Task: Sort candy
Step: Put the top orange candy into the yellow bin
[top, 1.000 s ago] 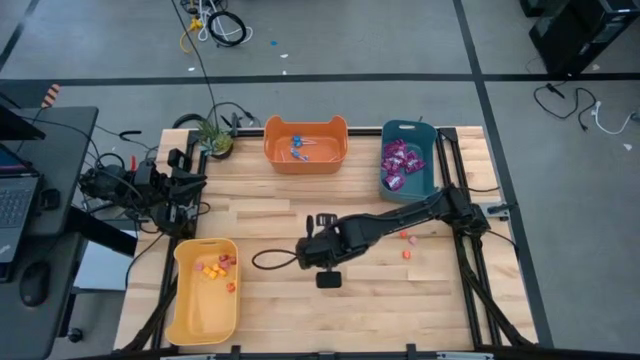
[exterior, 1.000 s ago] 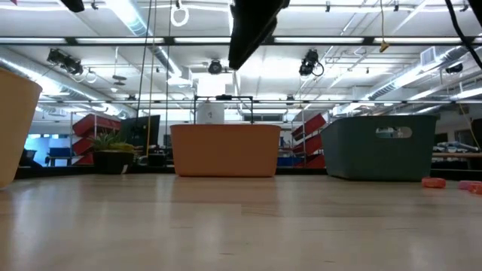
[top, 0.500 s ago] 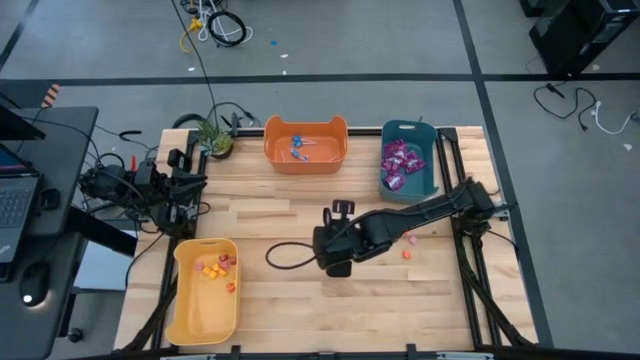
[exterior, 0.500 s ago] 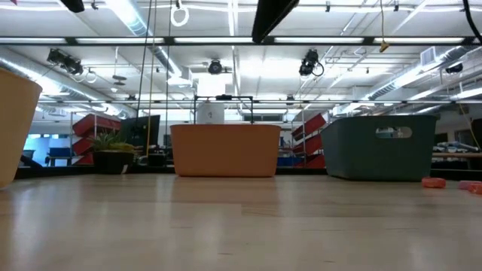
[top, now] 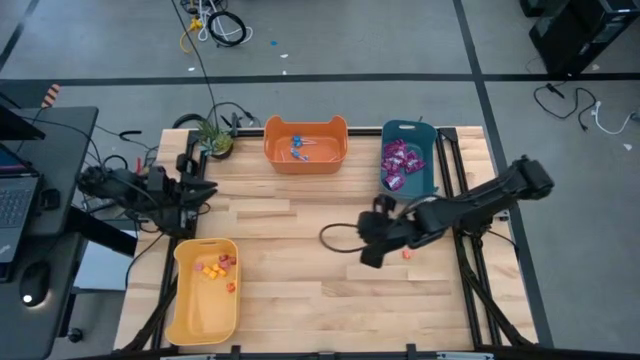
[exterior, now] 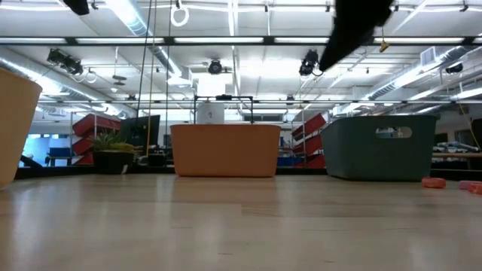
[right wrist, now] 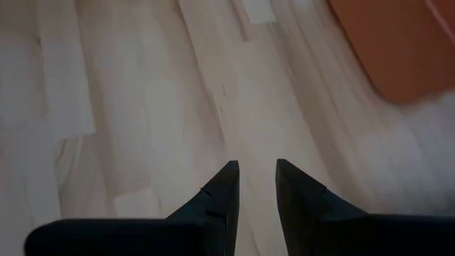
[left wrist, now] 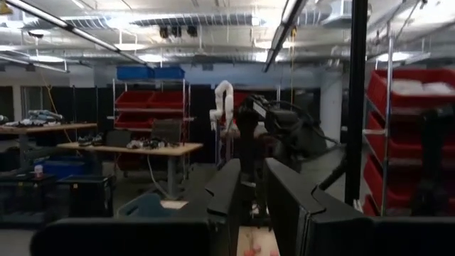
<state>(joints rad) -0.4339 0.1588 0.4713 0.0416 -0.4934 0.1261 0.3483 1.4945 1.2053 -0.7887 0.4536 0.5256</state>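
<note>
Small orange and red candy pieces [top: 213, 268] lie in the yellow bin [top: 195, 320] at the near left. Blue lollipops [top: 300, 145] lie in the orange bin [top: 275, 155] and purple packets [top: 398, 163] in the teal bin [top: 425, 185], both at the far edge. A loose orange piece [top: 407, 255] lies on the table at the right, and it shows in the low view as loose pieces [exterior: 433, 182]. My right gripper [top: 368, 258] hangs open above the table just left of that piece, with nothing between its fingers [right wrist: 257, 186]. My left gripper [left wrist: 252, 195] stands open at the left edge, holding nothing.
A black cable loop [top: 335, 240] trails from my right wrist over the middle of the table. A potted plant [top: 212, 135] stands at the far left corner. Bare wood lies between the yellow bin and my right gripper.
My right gripper has swung from the middle of the table toward its right edge, away from the yellow bin and toward the loose orange piece, rolling as it went. In the low view its dark shape has slid from the top centre to the top right.
</note>
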